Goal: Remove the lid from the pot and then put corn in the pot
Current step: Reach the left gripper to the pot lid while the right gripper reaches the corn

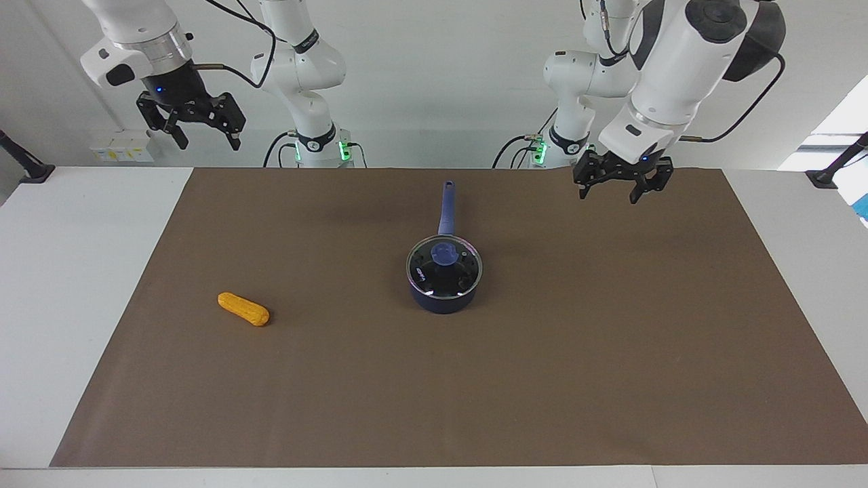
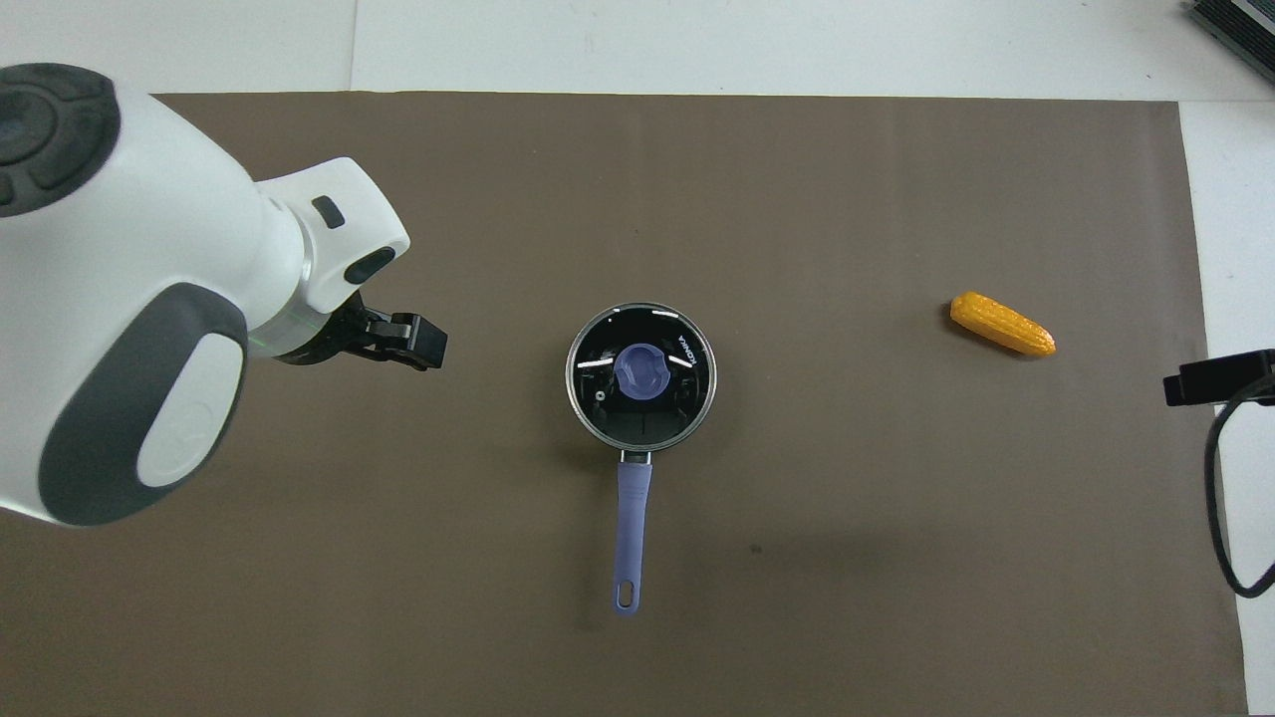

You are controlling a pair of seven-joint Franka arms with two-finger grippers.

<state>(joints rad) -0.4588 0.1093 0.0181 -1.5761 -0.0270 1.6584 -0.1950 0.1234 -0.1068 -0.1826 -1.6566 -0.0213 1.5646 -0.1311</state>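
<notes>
The dark blue pot stands in the middle of the brown mat, its long handle pointing toward the robots. The glass lid with its blue knob rests on the pot. The corn lies on the mat toward the right arm's end and also shows in the overhead view. My left gripper is open and empty, up in the air over the mat toward the left arm's end, apart from the pot. My right gripper is open and empty, held high over the table's right-arm end.
The brown mat covers most of the white table. The left arm's white wrist hides part of the mat in the overhead view. A cable hangs by the right gripper.
</notes>
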